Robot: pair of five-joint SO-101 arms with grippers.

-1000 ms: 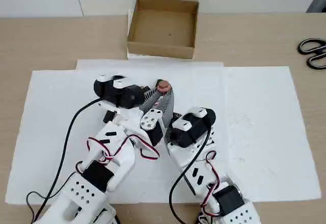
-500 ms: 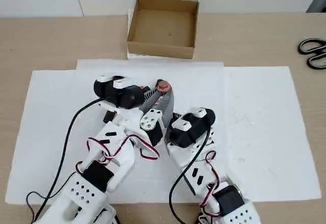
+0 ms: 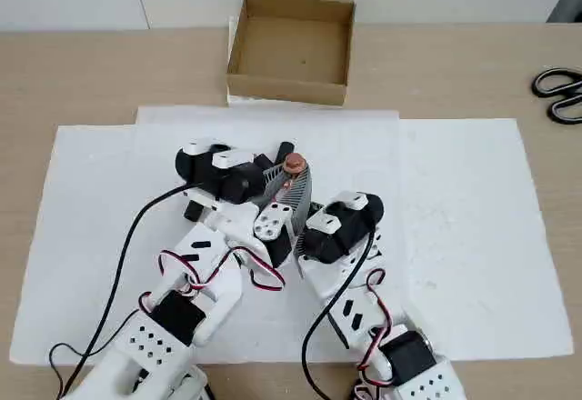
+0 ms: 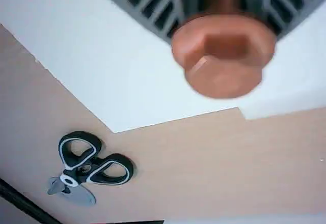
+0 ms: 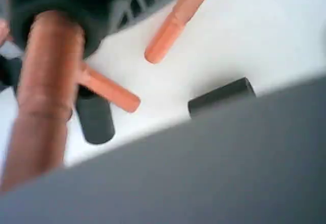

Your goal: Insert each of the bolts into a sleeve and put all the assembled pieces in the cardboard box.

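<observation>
- bolt head [image 4: 224,53], left wrist view, upper right: blurred; its shank is cut off by the top edge.
- bolt shank [image 5: 43,96], right wrist view, left side: blurred; lower end cut off.
- scissors [image 3: 559,95], high view, right edge: blades cut off.
- grey mass [image 5: 204,173], right wrist view, lower half: blurred, cannot tell what.

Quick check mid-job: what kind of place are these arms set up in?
Probably a lab or hobby workbench: a plain wooden table spread with white paper, a cardboard box at the back, and scissors off to one side.
</observation>
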